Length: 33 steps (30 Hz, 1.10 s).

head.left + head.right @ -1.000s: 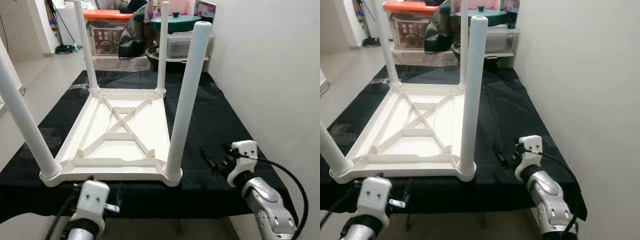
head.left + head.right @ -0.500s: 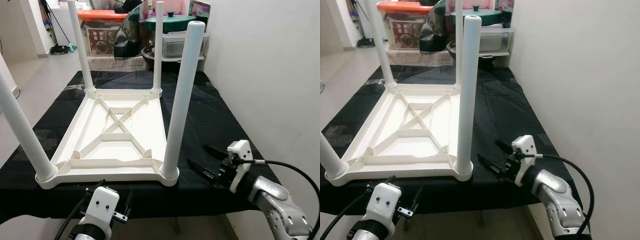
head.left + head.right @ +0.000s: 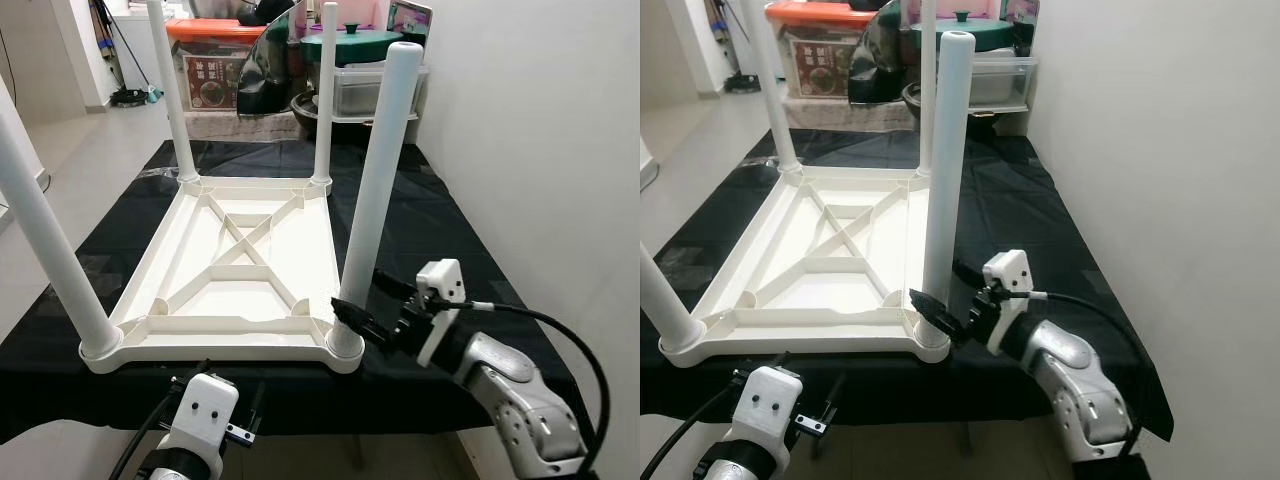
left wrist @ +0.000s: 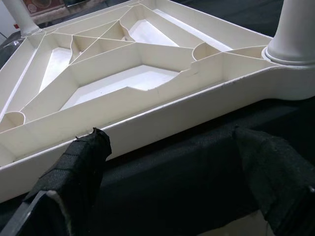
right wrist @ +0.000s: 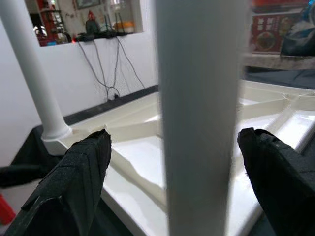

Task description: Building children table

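A: Right tool [image 3: 368, 305] state?

B: Spread wide, one finger on each side of the near right leg [image 3: 375, 190], low down by its socket. No contact visible. The right wrist view confirms it: the leg runs straight up between the two black fingers [image 5: 78, 177] with a gap on both sides.

A: Left tool [image 4: 172, 182]?

B: Also spread, low at the front edge of the worktop [image 3: 440, 250], just below the table's near rim. It holds nothing. In the left wrist view the fingers sit close under that rim, over the black cloth, with the near right socket off to one side.

A: Where is the table?

B: The children's table [image 3: 245, 270] lies upside down on the worktop, white plastic, ribbed underside up with an X brace. All four legs stand upright in the corner sockets. The near left leg [image 3: 45, 240] shows in the head views and also behind the fingers in the right wrist view.

A: Anything the wrist cameras add?

B: The right wrist view shows a white wall with hanging cables beyond the table. The head views do not show that side.

A: Surface and room?

B: A black cloth covers the worktop. A white wall runs along the robot's right. Behind the worktop are an orange-lidded box [image 3: 215, 65], a clear bin [image 3: 375, 85] and a green lidded pot [image 3: 360, 40]. The floor is pale tile on the left.
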Tool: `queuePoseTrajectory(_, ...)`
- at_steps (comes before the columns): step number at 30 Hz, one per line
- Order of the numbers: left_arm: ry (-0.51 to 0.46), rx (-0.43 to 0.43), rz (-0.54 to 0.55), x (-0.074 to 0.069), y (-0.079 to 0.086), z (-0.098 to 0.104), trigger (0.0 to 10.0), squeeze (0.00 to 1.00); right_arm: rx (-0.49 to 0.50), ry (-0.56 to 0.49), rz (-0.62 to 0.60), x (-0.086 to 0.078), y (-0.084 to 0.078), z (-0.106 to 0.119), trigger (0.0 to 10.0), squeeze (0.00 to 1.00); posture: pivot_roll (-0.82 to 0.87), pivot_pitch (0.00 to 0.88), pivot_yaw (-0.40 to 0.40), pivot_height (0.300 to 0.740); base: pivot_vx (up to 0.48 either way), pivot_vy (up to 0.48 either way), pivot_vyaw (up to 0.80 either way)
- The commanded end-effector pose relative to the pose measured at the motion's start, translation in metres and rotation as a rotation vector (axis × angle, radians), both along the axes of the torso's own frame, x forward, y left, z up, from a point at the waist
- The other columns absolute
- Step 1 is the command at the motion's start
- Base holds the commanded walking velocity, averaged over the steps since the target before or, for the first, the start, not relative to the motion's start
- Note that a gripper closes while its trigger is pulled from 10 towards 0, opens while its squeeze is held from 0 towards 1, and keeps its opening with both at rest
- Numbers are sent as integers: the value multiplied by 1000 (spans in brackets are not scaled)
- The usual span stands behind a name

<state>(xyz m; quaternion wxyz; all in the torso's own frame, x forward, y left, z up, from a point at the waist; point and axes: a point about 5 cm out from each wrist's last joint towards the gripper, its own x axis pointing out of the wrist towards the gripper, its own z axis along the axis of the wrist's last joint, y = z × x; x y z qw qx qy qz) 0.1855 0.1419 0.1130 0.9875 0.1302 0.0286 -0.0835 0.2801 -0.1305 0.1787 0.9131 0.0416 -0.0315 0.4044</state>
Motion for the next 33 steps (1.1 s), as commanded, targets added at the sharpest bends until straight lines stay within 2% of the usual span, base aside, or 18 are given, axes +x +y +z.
queuePoseTrajectory(1, -4, 15, -9, -1, 0, 0, 10000, 0, 12, 8, 6, -2, 7, 3, 10000, 0, 185, 0, -76, 740, 0, 0, 0)
queuePoseTrajectory(5, -3, 14, -10, 0, 0, 0, 10000, 0, -8, 31, -58, -1, 13, -3, 10000, 0, 183, 0, -75, 740, 0, 0, 0)
queuePoseTrajectory(10, 10, -6, -29, -1, -2, 1, 10000, 0, -15, 33, -198, 14, 14, -8, 10000, 0, 189, 0, -81, 740, 0, 0, 0)
queuePoseTrajectory(13, 1, 46, -7, 2, 2, 3, 10000, 0, -55, 24, -317, 29, 14, -6, 10000, 0, 193, 0, -84, 740, 0, 0, 0)
queuePoseTrajectory(15, -1, 53, -1, 2, 3, 4, 10000, 0, -60, 24, -334, 31, 13, -6, 10000, 0, 193, 0, -84, 740, 0, 0, 0)
queuePoseTrajectory(17, -5, 39, 56, 8, 13, 5, 10000, 0, -107, 39, -467, 41, 9, -6, 10000, 0, 200, 0, -90, 740, 0, 0, 0)
queuePoseTrajectory(20, -1, 31, 71, 8, 15, 4, 10000, 0, -139, 44, -513, 43, 7, -7, 10000, 0, 200, 0, -90, 740, 0, 0, 0)
queuePoseTrajectory(23, 1, 33, 34, 3, 7, 2, 10000, 0, -99, 56, -634, 37, 5, -4, 10000, 0, 191, 0, -88, 740, 0, 0, 0)
queuePoseTrajectory(33, 13, 33, 19, 4, 2, 0, 10000, 0, -107, 46, -710, 32, 11, -4, 10000, 0, 191, 0, -85, 740, 0, 0, 0)
